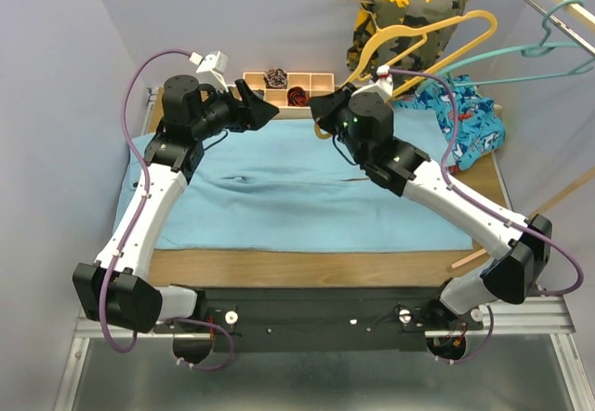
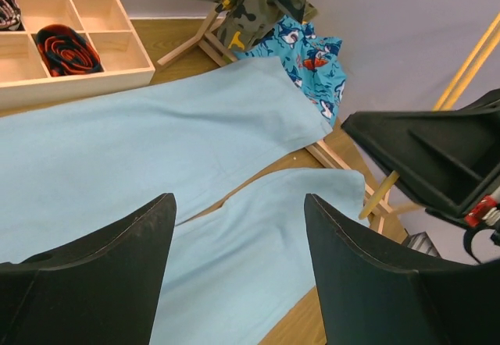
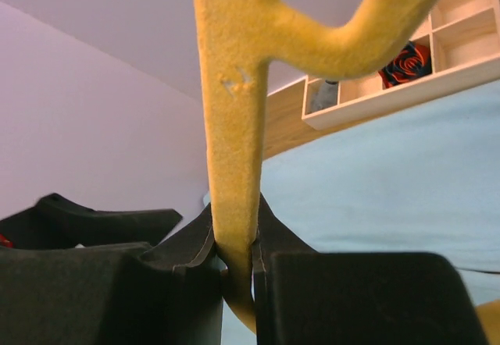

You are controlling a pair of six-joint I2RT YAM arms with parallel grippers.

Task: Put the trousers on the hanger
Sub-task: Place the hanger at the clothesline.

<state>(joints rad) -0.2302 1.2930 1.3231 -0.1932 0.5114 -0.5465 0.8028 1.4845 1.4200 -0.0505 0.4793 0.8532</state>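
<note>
Three rolls point(image 1: 297, 96) in wooden tray point(image 2: 78, 86); left fingers point(image 2: 101, 282) apart, right fingers point(image 3: 183, 271) around yellow hanger point(image 3: 234, 126).

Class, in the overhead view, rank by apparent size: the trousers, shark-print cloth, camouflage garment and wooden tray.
Largest: trousers.
Next: shark-print cloth and camouflage garment, too alike to separate.
Smallest: wooden tray, partly hidden.

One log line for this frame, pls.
left gripper: open, over trousers | right gripper: shut on yellow hanger | trousers: flat on table, not yet on hanger
</note>
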